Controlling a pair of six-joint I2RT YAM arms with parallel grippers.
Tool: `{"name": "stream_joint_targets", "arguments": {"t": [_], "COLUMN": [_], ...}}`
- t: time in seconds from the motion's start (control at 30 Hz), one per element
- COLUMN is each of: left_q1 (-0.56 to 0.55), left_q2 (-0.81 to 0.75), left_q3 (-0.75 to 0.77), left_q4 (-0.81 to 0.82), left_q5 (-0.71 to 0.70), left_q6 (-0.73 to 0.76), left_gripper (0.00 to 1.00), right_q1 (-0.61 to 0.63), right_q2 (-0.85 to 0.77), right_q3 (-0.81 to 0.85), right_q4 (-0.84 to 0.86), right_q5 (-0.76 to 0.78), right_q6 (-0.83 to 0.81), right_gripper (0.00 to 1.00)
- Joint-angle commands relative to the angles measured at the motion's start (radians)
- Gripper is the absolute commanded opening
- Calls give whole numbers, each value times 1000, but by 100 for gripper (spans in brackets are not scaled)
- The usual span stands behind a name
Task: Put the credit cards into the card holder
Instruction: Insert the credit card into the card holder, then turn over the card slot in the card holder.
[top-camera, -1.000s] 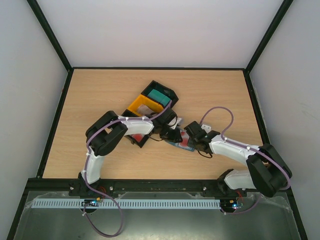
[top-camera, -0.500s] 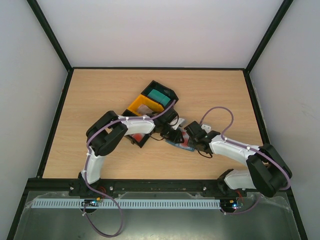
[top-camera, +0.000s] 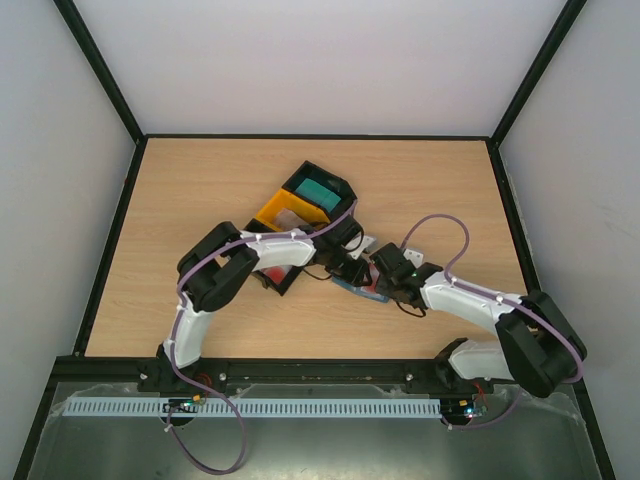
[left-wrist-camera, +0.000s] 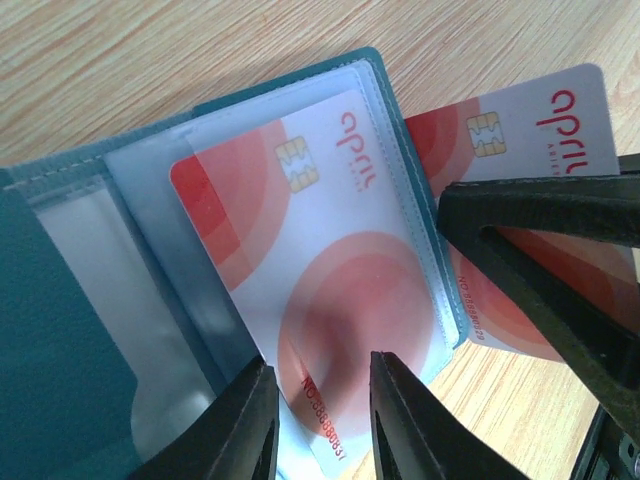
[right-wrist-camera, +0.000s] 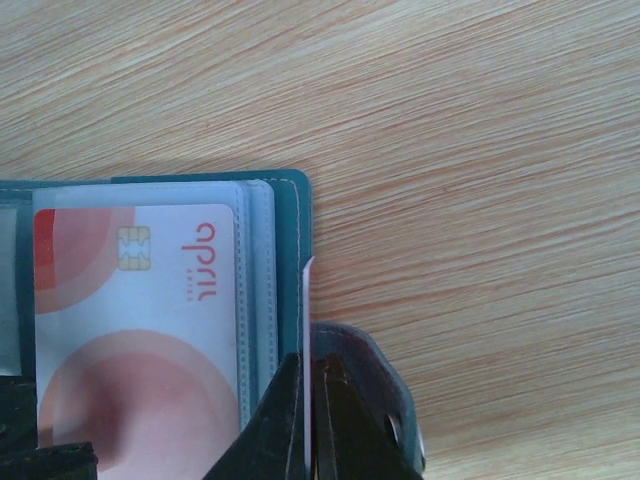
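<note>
The holder (top-camera: 350, 287) lies open near the middle of the tabletop (top-camera: 200, 180), a little toward the near edge, with both arms meeting over it.

The task looks about half done. The first card (left-wrist-camera: 330, 270) is most of the way into a clear sleeve of the holder (left-wrist-camera: 60, 330). Its chip end is covered by the plastic, and a strip along its long edge sticks out on the spine side. The left claw's fingers stand a little apart and clamp nothing, with their tips over the card's exposed edge. I cannot tell whether they press on it. It probably needs a last push to seat it.

The second card (left-wrist-camera: 520, 130) is not in a sleeve. It juts out past the holder's outer edge, and the right claw (right-wrist-camera: 308, 362) is clenched on it, the card showing as a thin white sliver (right-wrist-camera: 307, 290) between nearly closed fingers, just beside the snap tab (right-wrist-camera: 375, 400). It has yet to be lined up with a free sleeve and slid in.

The trays (top-camera: 300, 205) sit just beyond, toward the far edge. Whether they hold more such cards I cannot tell.
</note>
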Motion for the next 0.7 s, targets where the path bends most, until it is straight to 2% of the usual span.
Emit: {"name": "stream_joint_targets", "arguments": {"t": [0.0, 0.23, 0.33, 0.43, 0.57, 0.67], "left_q1": [-15, -12, -7, -7, -5, -4], "left_q2": [-45, -130, -145, -147, -100, -63], "left_q3": [-7, -30, -28, -25, -8, 1], "left_q4": [-46, -81, -89, -85, -96, -98], "left_q5": [-50, -83, -90, -102, -107, -113], "left_q6": [-6, -34, -50, -61, -68, -74], "left_gripper": [30, 46, 48, 42, 25, 18], "right_q1": [-4, -4, -4, -4, -4, -4], "right_q2": [-55, -137, -137, -132, -134, -141], "right_q3": [2, 23, 34, 40, 40, 38], "right_q4": [-19, -71, -73, -70, -58, -52], "right_q5": [25, 52, 43, 36, 28, 20], "right_q6": [23, 30, 25, 23, 22, 21], "right_gripper": [2, 2, 2, 2, 2, 2]}}
